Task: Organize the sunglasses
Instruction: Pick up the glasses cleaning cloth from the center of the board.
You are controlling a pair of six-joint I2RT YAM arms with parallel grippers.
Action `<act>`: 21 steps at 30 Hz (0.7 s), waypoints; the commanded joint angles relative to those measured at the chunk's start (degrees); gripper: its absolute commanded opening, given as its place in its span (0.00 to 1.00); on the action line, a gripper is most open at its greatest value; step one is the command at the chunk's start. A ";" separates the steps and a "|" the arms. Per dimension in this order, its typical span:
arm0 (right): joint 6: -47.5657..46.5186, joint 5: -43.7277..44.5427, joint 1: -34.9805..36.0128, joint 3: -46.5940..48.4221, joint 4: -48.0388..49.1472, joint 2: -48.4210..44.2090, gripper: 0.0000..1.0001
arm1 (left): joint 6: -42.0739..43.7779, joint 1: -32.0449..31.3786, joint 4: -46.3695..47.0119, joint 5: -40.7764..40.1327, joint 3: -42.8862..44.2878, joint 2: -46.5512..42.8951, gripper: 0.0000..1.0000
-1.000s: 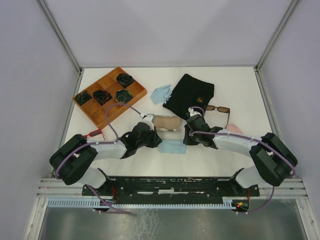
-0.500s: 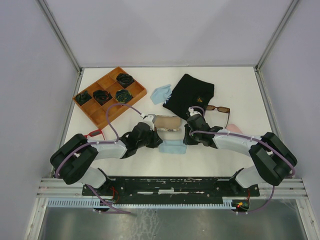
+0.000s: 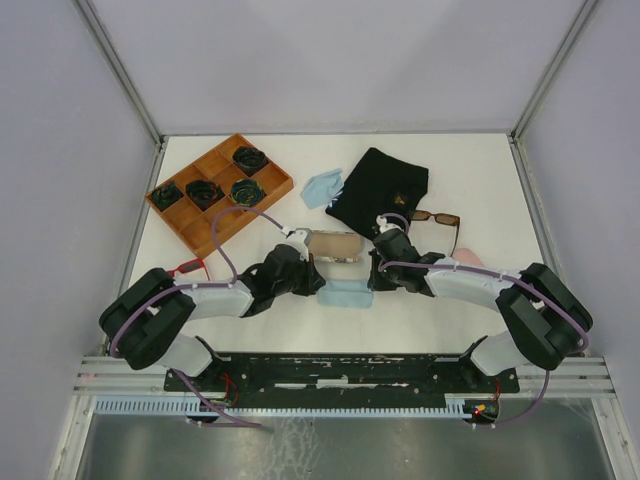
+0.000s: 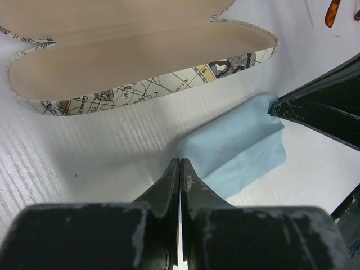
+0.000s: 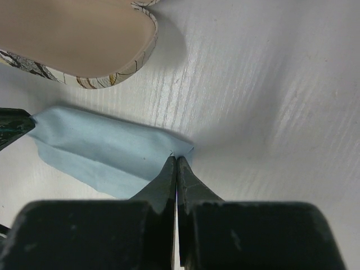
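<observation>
A: Where do the sunglasses (image 3: 436, 217) lie?
B: On the worktop (image 3: 470, 170), just right of the black cloth (image 3: 380, 185). Their long axis runs left to right, and one arm seems to trail nearward. They look light, stiff and easily scratched, so the bridge is probably the safest place to pinch.
A: And the jaws?
B: The left gripper (image 4: 180, 164) and right gripper (image 5: 176, 162) are each closed on a corner of the blue cloth (image 4: 236, 149).

Map-print lettering on the open case (image 4: 157, 84) is unreadable.
</observation>
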 commanded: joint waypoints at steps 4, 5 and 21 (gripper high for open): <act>0.14 0.31 -0.35 2.26 -1.51 -5.45 0.00 | 0.91 0.36 0.51 0.79 0.34 -5.16 0.03; 0.19 0.23 -0.28 2.28 -1.98 -6.40 0.00 | 0.83 0.35 0.10 0.77 0.19 -5.99 0.03; 1.32 -9.93 0.29 1.90 -14.45 -20.93 0.00 | -0.55 -1.00 -17.06 3.39 -2.22 -28.31 0.03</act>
